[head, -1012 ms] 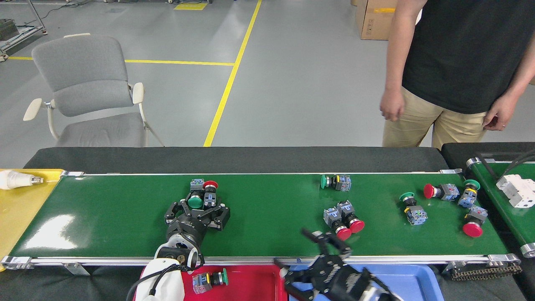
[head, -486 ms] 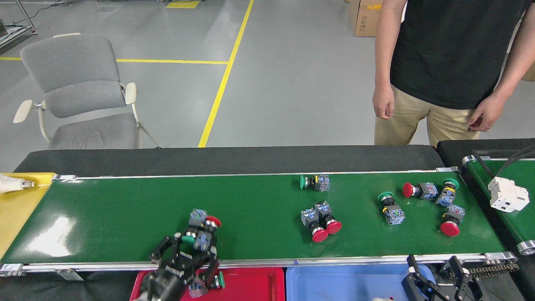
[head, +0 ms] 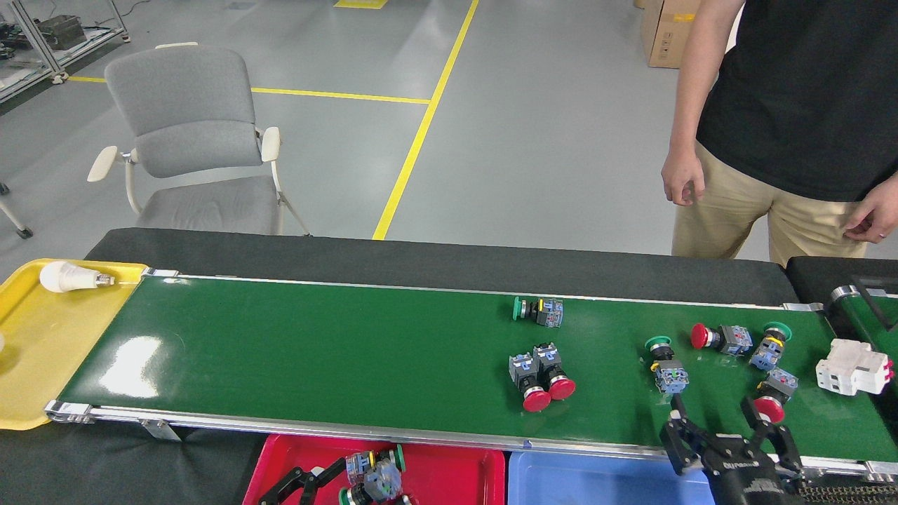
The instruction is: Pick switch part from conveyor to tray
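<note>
Stretching across the middle of the frame, the green conveyor carries loose push-button switch parts toward its right half: a green-capped one near the far rail, a touching pair with red caps just below it, and a scattered group at the right, among them a green-capped part and a red-capped part. At the bottom right the right gripper reaches over the near rail with its black jaws spread wide and nothing between them; white lettering on its body is too small to read. At the bottom edge the left gripper sits over the red tray, mostly cut off, with switch parts at its fingertips; whether the jaws clamp them cannot be told. A blue tray lies beside the red one. A yellow tray at the left holds a light bulb. A white circuit breaker rests on the green conveyor at the far right. Upper left stands a grey chair; upper right, a person and a cardboard box with unreadable print.
</note>
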Controlling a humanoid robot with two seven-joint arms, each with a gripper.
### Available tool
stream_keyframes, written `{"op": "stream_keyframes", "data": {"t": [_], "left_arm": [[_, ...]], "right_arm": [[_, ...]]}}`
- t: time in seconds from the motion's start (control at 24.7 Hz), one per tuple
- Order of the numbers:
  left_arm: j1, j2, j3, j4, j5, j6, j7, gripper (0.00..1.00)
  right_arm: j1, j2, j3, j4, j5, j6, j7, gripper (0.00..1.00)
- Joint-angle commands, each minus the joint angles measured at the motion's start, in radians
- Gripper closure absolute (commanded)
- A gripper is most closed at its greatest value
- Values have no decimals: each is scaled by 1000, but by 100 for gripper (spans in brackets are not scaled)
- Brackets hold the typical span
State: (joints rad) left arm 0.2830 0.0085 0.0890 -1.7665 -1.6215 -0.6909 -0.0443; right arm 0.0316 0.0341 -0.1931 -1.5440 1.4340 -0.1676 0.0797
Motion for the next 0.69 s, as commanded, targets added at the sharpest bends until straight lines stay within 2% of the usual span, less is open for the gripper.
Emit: {"op": "stream_keyframes", "data": {"t": [0.0,0.08,0.12,0.24,0.28,0.32,0.36,0.4,0.49,0.65], "left_arm": [[-7,-5,44,-11,3,212,11,0],[-16,2,67,4,6,441,11,0],[-18,4,77,19,6,504,11,0],[-21,4,115,48,6,525,11,0],[-22,5,112,50,6,522,11,0],[-25,7,109,50,8,521,11,0],[-31,7,109,48,8,513,9,0],[-36,7,109,47,8,499,8,0],[-45,7,109,45,8,476,8,0],[-51,7,109,39,8,465,8,0]], "right_arm": [[-56,-6,38,39,3,3,18,0],[-108,-5,81,99,3,5,29,0],[-124,-5,93,114,3,6,34,0],[-159,-10,159,151,2,85,92,0],[-163,-10,187,165,3,115,97,5],[-167,-13,207,170,3,131,97,21],[-168,-22,224,170,2,131,97,43],[-173,-40,233,171,0,131,97,59],[-183,-48,234,168,-7,131,98,71],[-186,-48,247,166,-7,125,98,78]]}}
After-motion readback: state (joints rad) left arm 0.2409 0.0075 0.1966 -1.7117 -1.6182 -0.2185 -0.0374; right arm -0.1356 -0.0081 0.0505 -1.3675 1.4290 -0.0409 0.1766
